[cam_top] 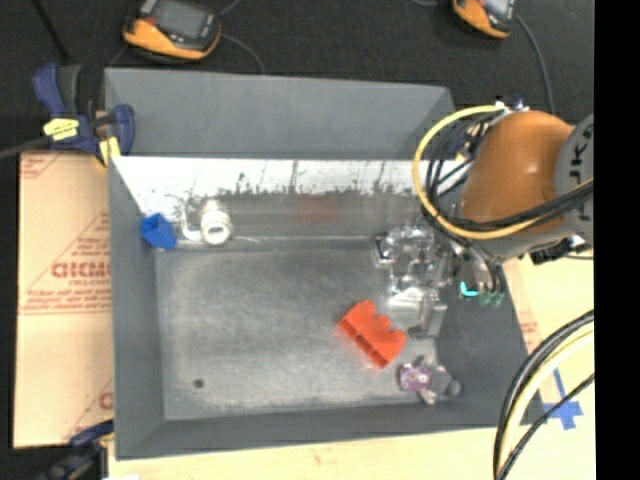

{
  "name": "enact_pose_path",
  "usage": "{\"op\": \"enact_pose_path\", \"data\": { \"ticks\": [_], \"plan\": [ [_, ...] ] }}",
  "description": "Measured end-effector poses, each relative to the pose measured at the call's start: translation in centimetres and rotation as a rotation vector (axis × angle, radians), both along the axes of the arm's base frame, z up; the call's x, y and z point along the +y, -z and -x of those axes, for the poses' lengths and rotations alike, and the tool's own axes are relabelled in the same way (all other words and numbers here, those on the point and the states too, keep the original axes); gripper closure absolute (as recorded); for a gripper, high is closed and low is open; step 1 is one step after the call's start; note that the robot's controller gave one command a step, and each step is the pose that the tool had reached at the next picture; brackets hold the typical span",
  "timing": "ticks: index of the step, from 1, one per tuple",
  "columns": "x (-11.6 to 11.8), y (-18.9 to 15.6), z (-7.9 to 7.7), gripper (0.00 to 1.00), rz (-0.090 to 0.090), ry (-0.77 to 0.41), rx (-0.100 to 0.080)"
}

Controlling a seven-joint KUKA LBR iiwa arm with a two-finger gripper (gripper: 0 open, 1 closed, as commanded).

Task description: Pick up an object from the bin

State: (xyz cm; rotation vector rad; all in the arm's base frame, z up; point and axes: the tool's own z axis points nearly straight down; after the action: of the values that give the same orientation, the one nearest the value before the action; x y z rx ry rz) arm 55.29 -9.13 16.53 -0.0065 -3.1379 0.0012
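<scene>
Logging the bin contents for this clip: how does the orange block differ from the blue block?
The orange block looks clearly bigger than the blue block. The orange one lies toward the view's lower right, next to the gripper; the blue one sits in the upper left corner beside a white spool. The orange one lies skewed to the walls, with ridges; the blue looks plain. Both rest on the bin floor.

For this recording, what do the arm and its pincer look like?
The wrist wears a rounded orange cover, with yellow and black cables looped around it. Dark lettering marks the grey arm segment behind. The pincer is shiny silver metal, with a small teal light beside it.
</scene>
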Motion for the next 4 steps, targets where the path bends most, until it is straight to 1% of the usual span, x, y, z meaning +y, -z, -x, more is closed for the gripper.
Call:
{"op": "enact_pose_path", "data": {
  "ticks": [1, 2, 3, 4],
  "plan": [
    [-5.2, 2.1, 3.1, 0.00, 0.002, -0.066, -0.003],
    [-3.6, 2.5, 6.9, 0.00, -0.001, -0.166, -0.003],
    [-4.2, 9.4, 7.6, 0.00, 0.001, -0.047, -0.019],
    [-2.3, 9.3, 7.6, 0.00, 0.001, -0.025, -0.015]
  ]
}}
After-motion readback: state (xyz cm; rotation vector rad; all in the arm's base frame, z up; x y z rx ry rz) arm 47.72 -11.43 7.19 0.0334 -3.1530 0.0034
